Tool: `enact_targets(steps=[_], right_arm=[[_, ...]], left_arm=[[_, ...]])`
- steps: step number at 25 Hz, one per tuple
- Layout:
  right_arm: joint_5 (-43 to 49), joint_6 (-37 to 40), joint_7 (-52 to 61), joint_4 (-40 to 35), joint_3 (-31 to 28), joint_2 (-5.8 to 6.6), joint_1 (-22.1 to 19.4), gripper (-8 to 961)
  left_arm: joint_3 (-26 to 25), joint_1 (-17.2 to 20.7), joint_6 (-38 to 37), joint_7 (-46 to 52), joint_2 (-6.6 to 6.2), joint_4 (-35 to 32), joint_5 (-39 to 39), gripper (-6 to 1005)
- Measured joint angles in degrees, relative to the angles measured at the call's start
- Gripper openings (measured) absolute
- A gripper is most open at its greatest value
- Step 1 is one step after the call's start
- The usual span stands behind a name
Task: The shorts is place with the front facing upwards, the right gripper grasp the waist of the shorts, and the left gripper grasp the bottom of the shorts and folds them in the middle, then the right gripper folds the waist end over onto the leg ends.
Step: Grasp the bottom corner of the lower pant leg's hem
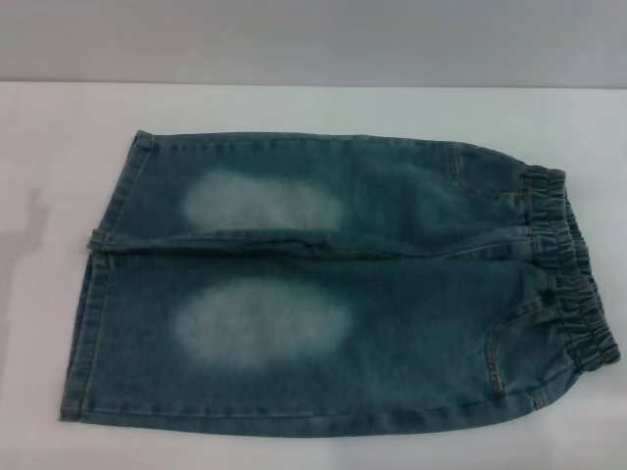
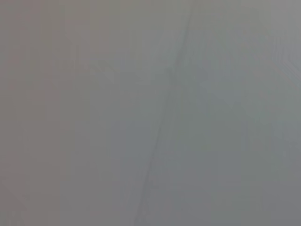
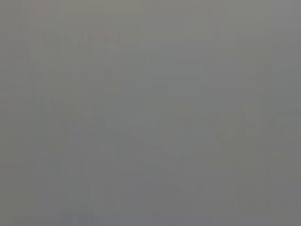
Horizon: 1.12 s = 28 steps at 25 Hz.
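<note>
A pair of blue denim shorts (image 1: 323,284) lies flat and unfolded across the middle of a white table (image 1: 313,108) in the head view, front side up, filling most of the frame. The crinkled elastic waist (image 1: 568,269) sits at the right edge of the frame; the leg ends (image 1: 93,294), two straight stitched hems, lie at the left edge, one above the other. Pale faded patches mark each leg. Neither the left gripper nor the right gripper appears in the head view, and both wrist views show only a featureless grey blur, so their state cannot be told.
</note>
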<state>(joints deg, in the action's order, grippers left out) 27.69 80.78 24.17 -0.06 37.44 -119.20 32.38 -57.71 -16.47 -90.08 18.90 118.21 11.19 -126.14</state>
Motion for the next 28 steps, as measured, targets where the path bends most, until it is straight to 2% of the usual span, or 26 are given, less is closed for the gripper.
enact_targets(steps=[7, 11, 18, 23, 28], right_arm=[[0.0, 4.0, 1.0, -1.3, -0.1, -0.08, -0.4, 558], [0.0, 10.4, 4.3, -2.5, -0.2, -0.01, -0.7, 558], [0.0, 16.8, 8.8, -3.1, -0.2, 0.15, -2.2, 558], [-0.1, 18.8, 13.0, -5.5, -0.2, 0.26, -4.3, 558], [-0.1, 19.8, 13.1, -5.4, 0.0, 0.2, -4.6, 558]], left_arm=[[1.8, -0.2, 0.6, -0.2, -0.15, -1.0, -0.5, 810], [3.5, -0.4, 1.0, -0.3, -0.23, -1.0, -0.5, 810], [5.6, 0.1, 1.5, 0.0, -0.07, -0.3, -0.5, 809], [6.4, 0.8, 1.5, -0.1, 0.23, 0.0, -0.5, 808], [7.9, 0.6, 1.7, -0.2, 0.25, 0.0, -0.5, 808]])
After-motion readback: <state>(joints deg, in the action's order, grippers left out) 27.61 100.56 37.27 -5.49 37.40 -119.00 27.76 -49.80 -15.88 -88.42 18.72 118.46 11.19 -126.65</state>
